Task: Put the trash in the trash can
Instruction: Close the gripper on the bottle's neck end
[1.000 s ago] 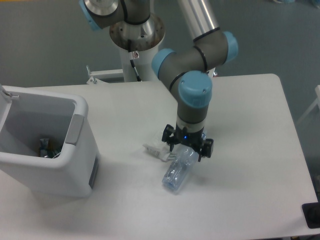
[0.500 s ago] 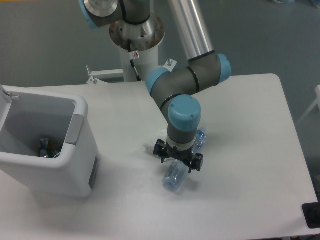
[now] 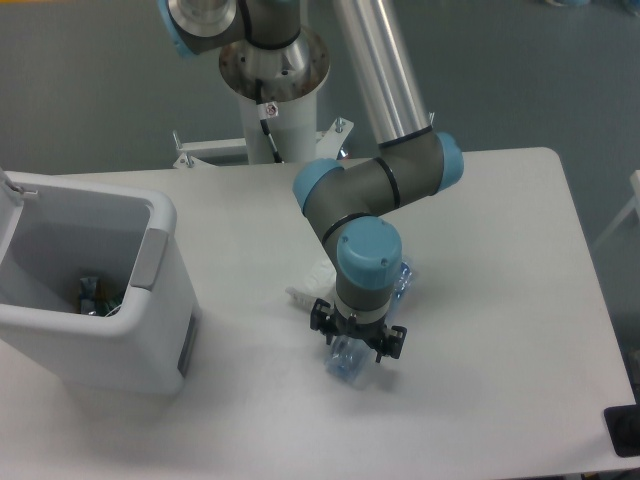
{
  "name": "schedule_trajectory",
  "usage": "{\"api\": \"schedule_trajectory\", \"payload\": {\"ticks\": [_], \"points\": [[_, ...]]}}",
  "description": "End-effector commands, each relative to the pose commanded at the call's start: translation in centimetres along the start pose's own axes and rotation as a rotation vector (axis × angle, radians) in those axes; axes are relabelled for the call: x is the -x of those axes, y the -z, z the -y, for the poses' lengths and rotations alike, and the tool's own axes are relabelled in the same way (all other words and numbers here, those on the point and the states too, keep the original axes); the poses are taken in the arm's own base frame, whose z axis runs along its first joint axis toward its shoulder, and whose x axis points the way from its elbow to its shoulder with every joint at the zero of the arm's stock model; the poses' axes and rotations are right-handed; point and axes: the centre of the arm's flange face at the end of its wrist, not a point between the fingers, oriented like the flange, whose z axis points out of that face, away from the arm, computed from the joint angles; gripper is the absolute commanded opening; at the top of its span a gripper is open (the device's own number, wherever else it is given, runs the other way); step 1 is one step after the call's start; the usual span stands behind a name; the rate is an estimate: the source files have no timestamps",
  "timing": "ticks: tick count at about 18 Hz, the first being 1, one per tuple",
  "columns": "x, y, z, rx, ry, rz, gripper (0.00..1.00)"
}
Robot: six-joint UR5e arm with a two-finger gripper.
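A crushed clear plastic bottle (image 3: 347,362) lies diagonally on the white table, and its far end (image 3: 403,279) shows behind the wrist. My gripper (image 3: 357,338) points straight down over the bottle's near half. It is open, with one black finger (image 3: 321,320) on each side of the bottle and low over the table. A crumpled white paper wad (image 3: 303,294) lies just left of the gripper, partly hidden by the arm. The white trash can (image 3: 110,352) stands at the left edge, open at the top.
Some litter (image 3: 95,294) lies at the bottom of the trash can. The robot's base column (image 3: 275,75) stands behind the table's far edge. A black object (image 3: 624,431) sits at the table's front right corner.
The gripper has moved left and toward the front edge along the bottle, baring the bottle's far end. The paper wad is now more hidden behind the arm.
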Motion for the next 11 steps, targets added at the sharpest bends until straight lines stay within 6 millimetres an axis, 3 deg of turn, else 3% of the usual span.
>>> {"api": "schedule_trajectory", "payload": {"ticks": [2, 6, 8, 11], "points": [[0.2, 1.1, 0.4, -0.016, -0.002, 0.014, 0.47], [0.8, 4.9, 1.2, -0.071, 0.021, 0.050, 0.44], [1.0, 7.3, 1.7, -0.120, 0.034, 0.060, 0.44], [1.6, 12.5, 2.9, -0.257, 0.060, 0.048, 0.44]]}}
